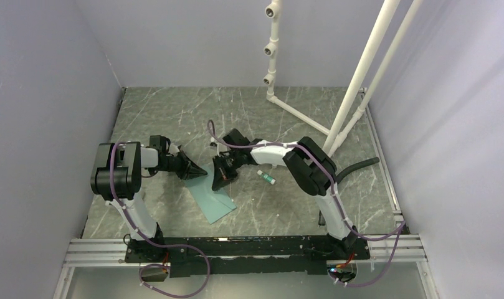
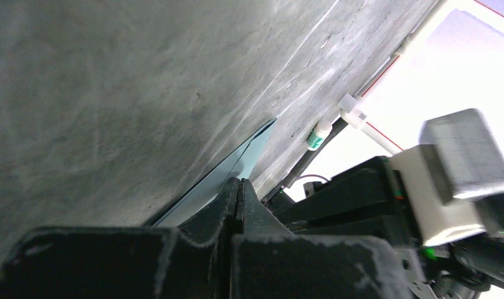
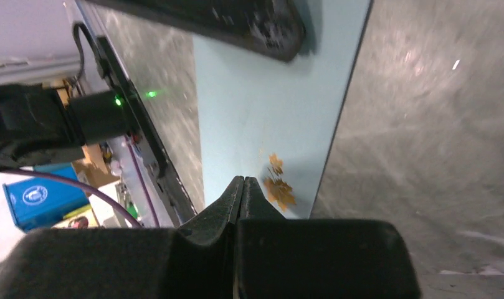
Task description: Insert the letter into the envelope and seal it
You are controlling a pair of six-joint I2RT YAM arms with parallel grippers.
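Note:
The teal envelope (image 1: 214, 200) lies flat on the marble table between the two arms. In the right wrist view the envelope (image 3: 268, 106) shows a gold leaf mark (image 3: 278, 185). My left gripper (image 1: 202, 172) is shut, its tip at the envelope's far left edge; in its own view the left gripper (image 2: 238, 182) points along the envelope (image 2: 240, 163). My right gripper (image 1: 217, 185) is shut with nothing in it, and in its wrist view the right gripper (image 3: 243, 179) sits over the envelope beside the gold mark. The letter is not visible in any view.
A small green-and-white tube (image 1: 267, 177) lies right of the right gripper. White pipe posts (image 1: 355, 87) rise at the back right with their foot on the table. A black hose (image 1: 361, 165) runs by the right arm. Grey walls close in three sides.

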